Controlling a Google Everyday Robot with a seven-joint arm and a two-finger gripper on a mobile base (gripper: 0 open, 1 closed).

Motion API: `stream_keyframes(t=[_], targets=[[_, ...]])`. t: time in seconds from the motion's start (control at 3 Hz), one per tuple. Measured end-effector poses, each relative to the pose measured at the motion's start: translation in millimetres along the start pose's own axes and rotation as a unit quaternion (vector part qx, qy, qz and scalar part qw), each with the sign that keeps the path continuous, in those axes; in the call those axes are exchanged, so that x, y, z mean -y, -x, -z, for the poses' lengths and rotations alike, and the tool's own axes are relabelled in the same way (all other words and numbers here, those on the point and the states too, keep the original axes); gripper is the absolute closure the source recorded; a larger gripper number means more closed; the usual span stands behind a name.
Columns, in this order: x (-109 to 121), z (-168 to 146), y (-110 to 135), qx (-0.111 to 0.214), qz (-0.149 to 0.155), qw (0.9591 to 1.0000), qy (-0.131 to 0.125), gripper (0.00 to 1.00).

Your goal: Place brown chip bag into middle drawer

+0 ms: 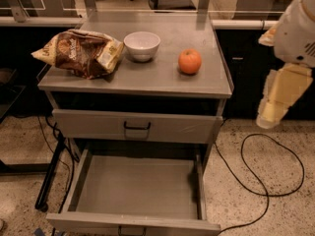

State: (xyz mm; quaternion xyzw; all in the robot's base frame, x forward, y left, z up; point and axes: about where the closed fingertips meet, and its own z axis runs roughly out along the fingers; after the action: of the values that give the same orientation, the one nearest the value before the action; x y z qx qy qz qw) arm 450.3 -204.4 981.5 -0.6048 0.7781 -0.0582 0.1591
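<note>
- My gripper (269, 116) hung beside the cabinet, off its orange-side edge and touching nothing. It was open, and nothing was in its grasp.
- The brown chip bag (81, 50) lay on the cabinet top (162, 80) at the corner farthest from my gripper, well apart from it.
- The orange (189, 61) and then the white bowl (141, 45) sat between us, the bowl just beside the bag's cream end.
- The middle drawer (138, 188) stood pulled out with its grey floor bare. It was lower than my gripper and off to the same side as the bag.
- Risk one: a straight reach across the top could clip the orange and roll it off, or shove the bowl into the bag.
- Risk two: the bag looked crinkly and glossy, so a shallow pinch on one end might slip, and a hard squeeze could crush the chips.
- Risk three: the bag appeared wide against the shallow drawer. A tilted or early release could leave it perched on a side wall or caught under the upper drawer front (138, 127).
- Risk four: the black cable (266, 181) looped on the floor below my gripper and could snag my base as I moved nearer.
</note>
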Motion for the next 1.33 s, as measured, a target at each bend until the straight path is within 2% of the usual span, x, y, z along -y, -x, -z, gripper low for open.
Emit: stream_keyframes(t=[0.67,1.0,1.33], targets=[[36.9,-9.1,56.9,-0.039,0.011,0.9987,-0.031,0.00],[39.0,-7.7,59.2,-0.038,0.012,0.9985,-0.038,0.00],[41.4,-18.4,80.1,-0.019,0.000,0.9993,-0.031,0.00]])
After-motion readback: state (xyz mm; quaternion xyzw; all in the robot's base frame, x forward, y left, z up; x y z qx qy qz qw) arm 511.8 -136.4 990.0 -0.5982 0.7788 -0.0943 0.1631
